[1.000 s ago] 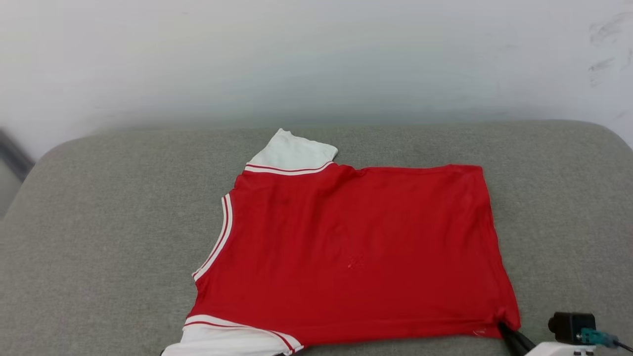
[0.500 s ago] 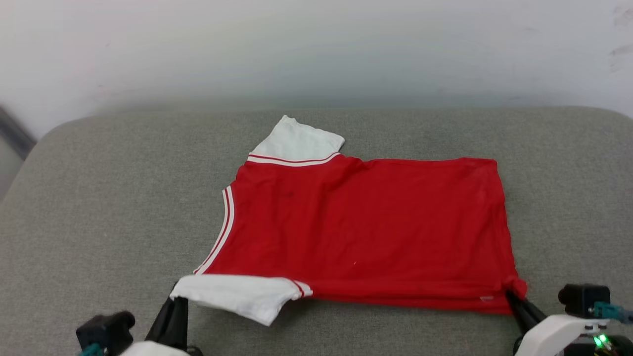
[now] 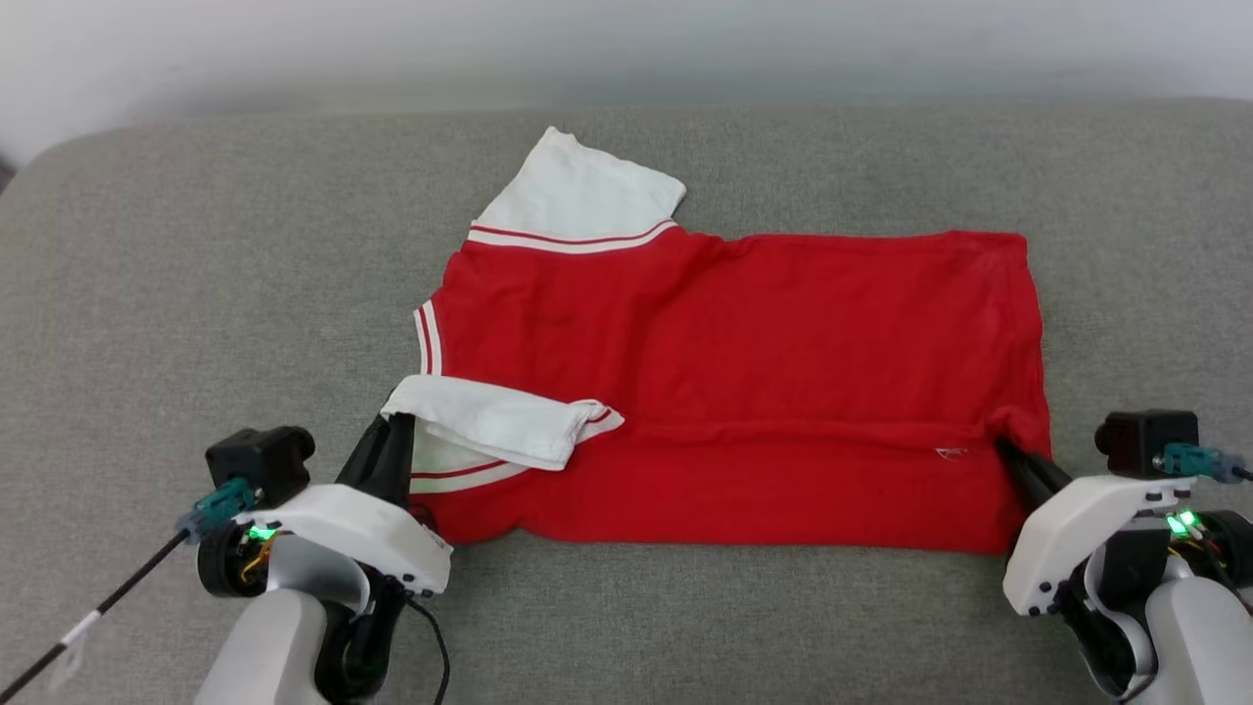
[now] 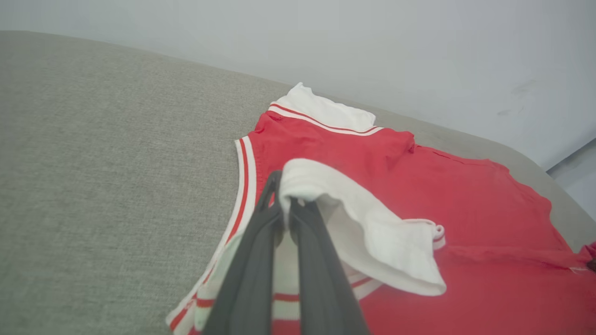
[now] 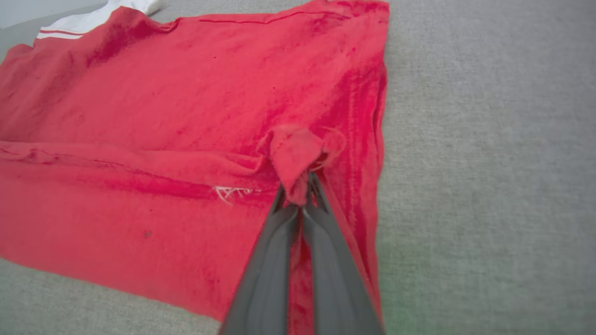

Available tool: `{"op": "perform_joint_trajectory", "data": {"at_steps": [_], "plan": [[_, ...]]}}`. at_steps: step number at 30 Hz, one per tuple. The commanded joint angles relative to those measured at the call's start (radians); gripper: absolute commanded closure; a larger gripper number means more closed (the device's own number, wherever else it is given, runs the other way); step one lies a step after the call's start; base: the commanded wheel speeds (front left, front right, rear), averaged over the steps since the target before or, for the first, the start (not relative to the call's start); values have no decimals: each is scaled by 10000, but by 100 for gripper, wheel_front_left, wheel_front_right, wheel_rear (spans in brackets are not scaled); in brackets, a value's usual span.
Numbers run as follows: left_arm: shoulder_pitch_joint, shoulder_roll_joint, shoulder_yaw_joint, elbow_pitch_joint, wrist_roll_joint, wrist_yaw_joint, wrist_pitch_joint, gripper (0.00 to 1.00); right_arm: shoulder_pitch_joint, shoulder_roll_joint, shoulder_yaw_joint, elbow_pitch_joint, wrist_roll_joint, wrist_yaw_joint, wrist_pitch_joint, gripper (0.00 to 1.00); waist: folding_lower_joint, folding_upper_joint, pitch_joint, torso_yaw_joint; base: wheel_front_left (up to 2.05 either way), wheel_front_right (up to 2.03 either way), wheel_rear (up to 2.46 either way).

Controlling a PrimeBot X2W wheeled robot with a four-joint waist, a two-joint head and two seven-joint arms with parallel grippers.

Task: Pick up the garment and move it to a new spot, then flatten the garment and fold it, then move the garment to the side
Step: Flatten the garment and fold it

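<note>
Garment (image 3: 744,333), red with white sleeves, lies spread over the middle of the grey cushion (image 3: 196,294), its plain side up and its collar end toward the cushion's left. One white sleeve (image 3: 578,191) lies flat toward the cushion's far edge, just short of the pale wall (image 3: 587,39) behind it. The other sleeve (image 3: 489,421) is raised off the cushion and turned over onto the red body. The left gripper (image 3: 396,426) has it: in the left wrist view the two dark fingers are pressed together on the sleeve's edge, and the white cloth drapes over their tips. Toward the cushion's right, the right gripper (image 3: 1003,450) has its fingers pinched tight on a bunched corner of the red hem, held a little above the cushion. A straight crease runs through the red cloth from one gripper to the other, with a small white stitched mark (image 3: 950,452) near its right end. Below that crease the cloth reaches toward the cushion's near edge.
</note>
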Motion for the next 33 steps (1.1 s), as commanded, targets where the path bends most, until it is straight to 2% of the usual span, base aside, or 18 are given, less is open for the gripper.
{"op": "perform_joint_trajectory", "data": {"at_steps": [1, 9, 10, 11, 12, 13, 14, 21, 26, 29, 33], "plan": [[-322, -30, -37, 302, -46, -99, -44, 100, -246, -41, 53, 121, -27, -7, -2, 100, -1, 0, 291, -34, 0, 0, 0], [-1702, -203, -437, 2752, -307, -681, 220, 100, -900, -54, 460, 1233, 83, -9, -97, 100, -1, 0, 716, -108, 0, 0, 0], [-1839, -208, -483, 2989, -360, -732, 265, 100, -929, -54, 527, 1364, 95, -10, -117, 91, -1, 0, 723, -122, 0, 0, 0], [-1947, -218, -522, 3228, -448, -785, 369, 98, -970, -59, 589, 1477, 96, -10, -147, 62, -1, 0, 722, -140, 0, 0, 0], [-2023, -216, -569, 3451, -492, -827, 444, 65, -1009, -62, 650, 1575, 110, -12, -192, 36, -1, 0, 713, -161, 0, 0, 0], [-2101, -197, -594, 3627, -549, -845, 484, 40, -1041, -56, 707, 1652, 145, -10, -239, 0, -1, 0, 696, -184, 0, 0, 0], [-2147, -190, -591, 3788, -615, -871, 486, 1, -1070, -57, 759, 1715, 183, -10, -308, 0, -1, 0, 665, -208, 0, 0, 0], [-2344, 108, -471, 4277, -900, -946, 382, 0, -923, -103, 804, 1394, 397, -7, -1387, 0, -1, 0, 168, -331, 0, 0, 0], [-2222, 599, -365, 4083, -947, -849, 771, 0, -562, -15, 568, 720, 325, -7, -1956, 0, -1, 0, -278, -531, 0, 0, 0], [-2086, 815, -423, 3885, -970, -780, 1249, 0, -349, 36, 410, 389, 227, -7, -2021, 0, -1, 0, -464, -610, 0, 0, 0], [-1821, 1354, -557, 3161, -1148, -647, 2810, 0, 137, 204, 98, -424, 10, -7, -1943, 0, -1, 0, -722, -806, 0, 0, 0]]}}
